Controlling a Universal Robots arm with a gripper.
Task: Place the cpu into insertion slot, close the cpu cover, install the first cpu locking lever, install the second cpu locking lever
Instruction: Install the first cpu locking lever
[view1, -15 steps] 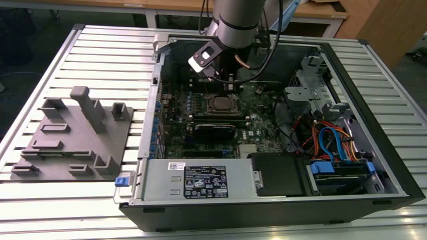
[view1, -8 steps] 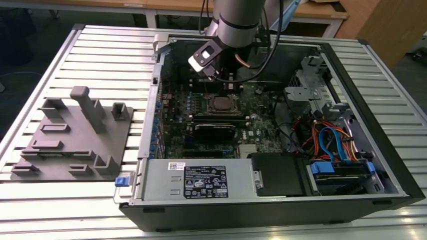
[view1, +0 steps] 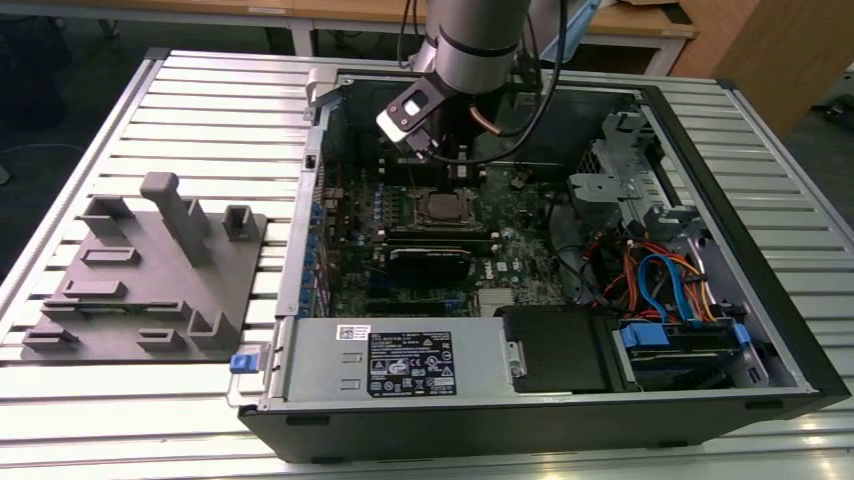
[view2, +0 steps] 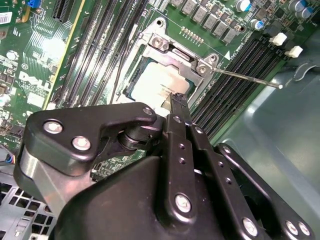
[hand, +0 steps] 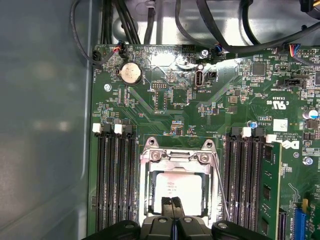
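Slatted metal table (view1: 134, 110), open computer case (view1: 747, 400). Contents: cpu (hand: 179, 187) seated in insertion slot (hand: 148, 192), lower centre of first wrist view; cpu cover (hand: 176, 161) apparently lowered. Arm's gripper (hand: 173, 206): pinched together, empty, at cpu's edge. Step judged: cover closing. 1 locking lever (view2: 250, 78) stands free; latching calls for hooking it under its catch.

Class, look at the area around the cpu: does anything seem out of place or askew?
Yes. One thin lever juts out from a corner of the cover. It slants across the memory slots instead of lying alongside the cover, so it looks unlatched. The cpu sits square.
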